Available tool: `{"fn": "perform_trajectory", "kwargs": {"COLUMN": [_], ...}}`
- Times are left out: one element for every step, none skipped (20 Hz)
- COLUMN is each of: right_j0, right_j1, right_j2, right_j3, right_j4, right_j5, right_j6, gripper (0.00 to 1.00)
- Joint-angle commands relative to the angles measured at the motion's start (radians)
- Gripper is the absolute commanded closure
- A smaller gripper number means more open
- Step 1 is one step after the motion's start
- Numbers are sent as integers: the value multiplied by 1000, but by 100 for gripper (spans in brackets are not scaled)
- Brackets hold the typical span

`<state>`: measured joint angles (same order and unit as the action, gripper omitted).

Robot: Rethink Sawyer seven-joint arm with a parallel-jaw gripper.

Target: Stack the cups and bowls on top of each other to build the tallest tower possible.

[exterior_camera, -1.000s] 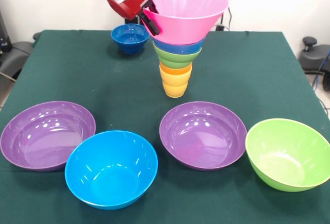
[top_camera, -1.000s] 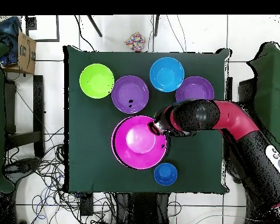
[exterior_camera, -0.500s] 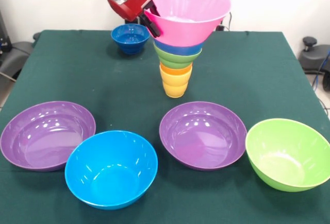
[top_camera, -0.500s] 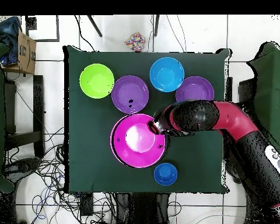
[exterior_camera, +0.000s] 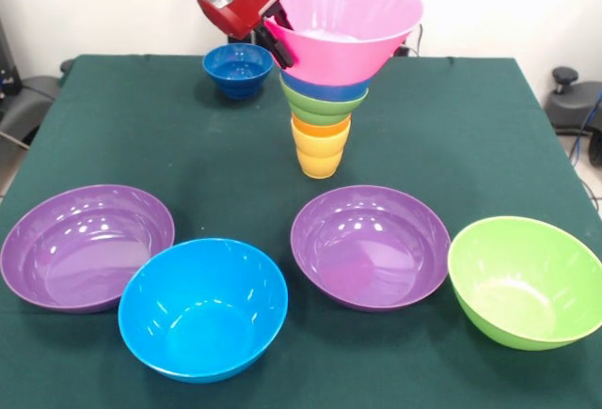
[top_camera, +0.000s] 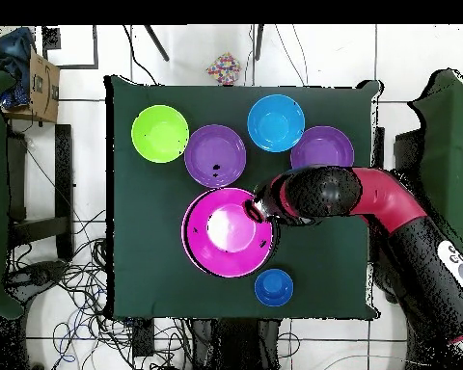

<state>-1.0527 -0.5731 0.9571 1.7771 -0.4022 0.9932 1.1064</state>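
The tower stands mid-table: a yellow-orange cup (exterior_camera: 319, 160), an orange cup (exterior_camera: 321, 128), a small green bowl (exterior_camera: 325, 104) and a light blue bowl (exterior_camera: 324, 86). The large pink bowl (exterior_camera: 343, 14) sits on top of them, slightly tilted. My gripper (exterior_camera: 274, 39) is shut on the pink bowl's left rim in the front view. In the overhead view the pink bowl (top_camera: 228, 231) hides the tower, and my gripper (top_camera: 261, 212) is at its right rim.
A small dark blue bowl (exterior_camera: 237, 69) stands behind the tower near the robot. At the near side lie two large purple bowls (exterior_camera: 87, 244) (exterior_camera: 370, 244), a large blue bowl (exterior_camera: 202, 307) and a large green bowl (exterior_camera: 525, 280).
The pink bowl and my gripper have shifted very slightly over the tower; between half a second ago and now almost nothing moves.
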Motion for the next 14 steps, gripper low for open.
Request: {"fn": "perform_trajectory", "kwargs": {"right_j0": [35, 35, 35, 36, 36, 37, 38, 37, 38, 38, 39, 40, 40, 40], "right_j1": [35, 34, 33, 30, 29, 27, 25, 22, 18, 9, -1, -13, -20, -27], "right_j2": [-49, -49, -48, -48, -47, -47, -48, -48, -48, -47, -46, -43, -41, -39], "right_j3": [46, 46, 47, 48, 47, 47, 47, 50, 51, 54, 57, 61, 65, 69], "right_j4": [-31, -31, -30, -29, -29, -28, -28, -29, -29, -27, -25, -21, -19, -16], "right_j5": [-54, -54, -54, -53, -52, -52, -51, -52, -52, -50, -49, -46, -46, -46], "right_j6": [13, 14, 15, 16, 17, 18, 20, 22, 25, 30, 35, 42, 46, 50], "gripper": [100, 100, 100, 100, 100, 100, 100, 100, 100, 100, 100, 100, 100, 100]}}
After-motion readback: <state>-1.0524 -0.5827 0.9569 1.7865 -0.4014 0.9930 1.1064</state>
